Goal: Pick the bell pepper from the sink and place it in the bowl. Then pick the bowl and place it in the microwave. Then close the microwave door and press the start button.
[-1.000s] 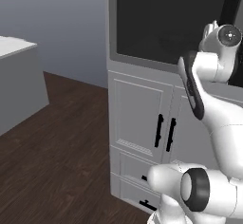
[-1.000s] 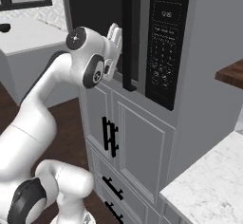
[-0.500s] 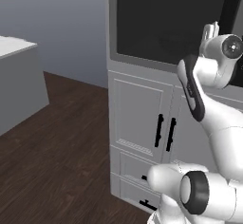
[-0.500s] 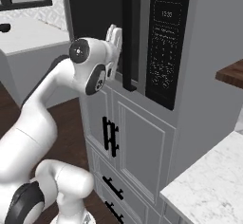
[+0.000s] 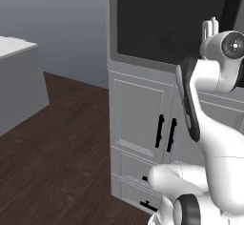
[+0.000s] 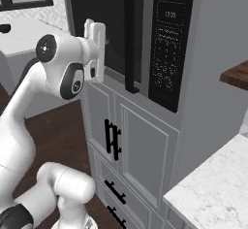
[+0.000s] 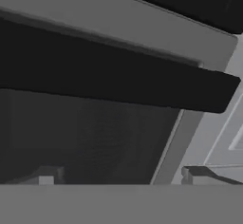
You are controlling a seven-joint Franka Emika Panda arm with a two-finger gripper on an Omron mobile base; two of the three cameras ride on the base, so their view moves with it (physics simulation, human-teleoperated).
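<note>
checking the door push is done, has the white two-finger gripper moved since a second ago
Yes. In the right base view the gripper has shifted left, away from the black vertical door handle, which has stayed put.

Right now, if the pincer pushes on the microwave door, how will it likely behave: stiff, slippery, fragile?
The microwave door will probably feel stiff, being a flat framed panel already flush with the cabinet. Its dark glass window looks smooth, so the pincer may slide. The long black handle seems firmer to press against.

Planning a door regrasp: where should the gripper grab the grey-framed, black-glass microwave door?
The black bar handle on its right edge, beside the control strip. Come from the front, straddling the bar: it's upright and stands off the door.
</note>
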